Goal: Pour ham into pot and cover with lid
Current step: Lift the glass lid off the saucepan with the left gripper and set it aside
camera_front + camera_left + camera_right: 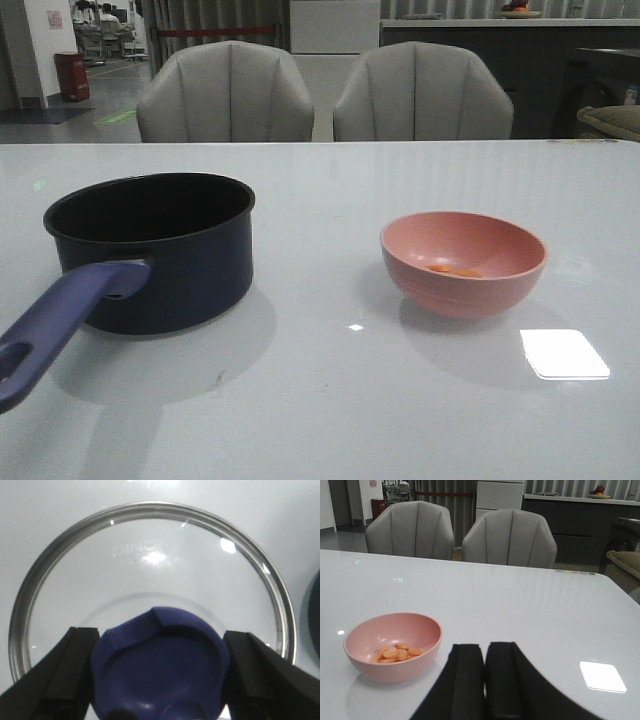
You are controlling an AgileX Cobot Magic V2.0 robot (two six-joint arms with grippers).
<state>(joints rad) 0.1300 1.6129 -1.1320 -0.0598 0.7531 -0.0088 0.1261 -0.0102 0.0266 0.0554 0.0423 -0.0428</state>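
— Nearest to us in the front view, the pot's long purple-blue handle (55,325) is reaching toward the camera, with the pot (150,250) itself sitting on the left side of the white table (330,400), its black interior showing no contents.

— And we are seeing the pink bowl (463,263) standing well apart from it on the right, upright, with the ham (452,269) lying at its bottom. In the right wrist view the ham (396,653) is showing as a small heap of orange slices.

— Our left gripper (159,672) is holding the lid (150,580), its 2 fingers (67,672) gripping the blue knob (160,667) on either side. The lid is raised off the table, beside a dark curved edge that we are taking for the pot.

— Our right gripper (485,680) is sitting with its 2 fingers slightly apart, well above the table. Behind the table, 2 grey chairs (225,92) are standing side by side.
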